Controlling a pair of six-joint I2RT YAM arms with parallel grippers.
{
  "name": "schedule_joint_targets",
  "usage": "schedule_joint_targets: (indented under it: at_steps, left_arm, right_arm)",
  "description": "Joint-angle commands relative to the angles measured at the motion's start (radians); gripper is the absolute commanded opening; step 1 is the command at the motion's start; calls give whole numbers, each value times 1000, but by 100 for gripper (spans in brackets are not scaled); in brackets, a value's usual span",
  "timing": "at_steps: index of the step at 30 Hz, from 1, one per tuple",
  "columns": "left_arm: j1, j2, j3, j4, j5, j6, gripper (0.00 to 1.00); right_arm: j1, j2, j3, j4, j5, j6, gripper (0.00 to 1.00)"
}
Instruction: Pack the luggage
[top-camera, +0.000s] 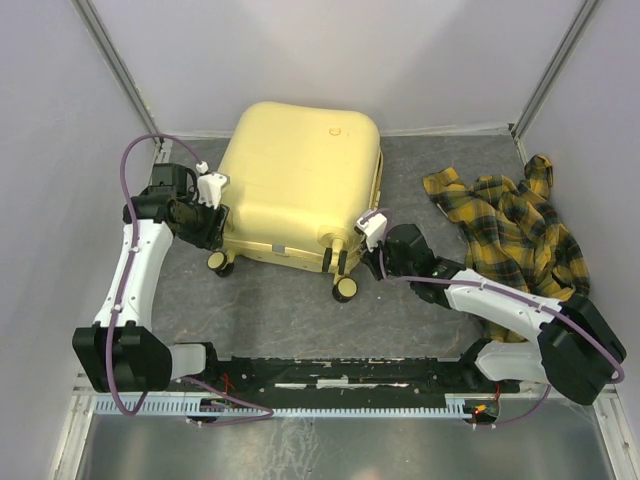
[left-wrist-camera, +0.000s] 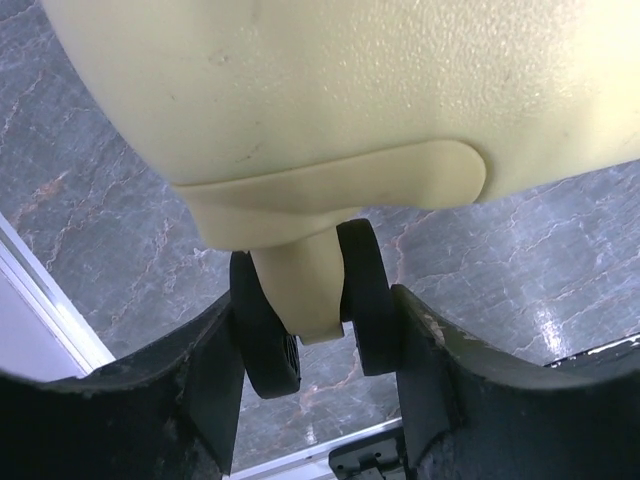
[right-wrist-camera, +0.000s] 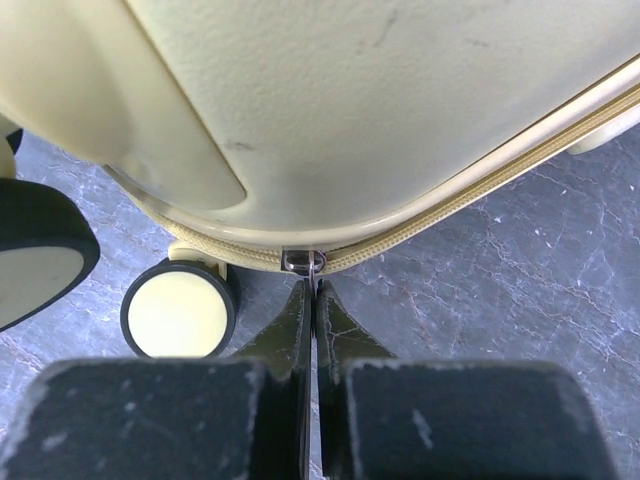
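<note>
Closed luggage (top-camera: 298, 180), contents hidden.
Left gripper (left-wrist-camera: 303, 295) pinches its 8 o'clock yellow stub (left-wrist-camera: 300, 270); right gripper (right-wrist-camera: 313, 290) pinches the 5 o'clock zipper pull (right-wrist-camera: 303, 262).

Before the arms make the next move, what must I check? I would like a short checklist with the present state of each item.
1. Right gripper closed on the zipper pull: ok, its tips pinch it.
2. Left gripper steadying the luggage: ok, its fingers sit on both sides of a yellow post at the corner.
3. Luggage open for packing: not ok, the shell is zipped shut.
4. Zipper track free of snags: ok where visible; the rest cannot tell.
5. Plaid shirt clear of the luggage: ok, it lies apart on the table, to the right.
</note>
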Motion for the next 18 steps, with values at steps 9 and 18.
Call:
schedule_joint_targets:
  at_steps: [9,18]
  left_arm:
    - [30,59,-21,92,-119,113,3]
    - [55,103,-8,119,-109,218,3]
  right_arm:
    - [-224,-2,94,14,-45,-72,2]
    - [-347,95,177,41,-123,-124,2]
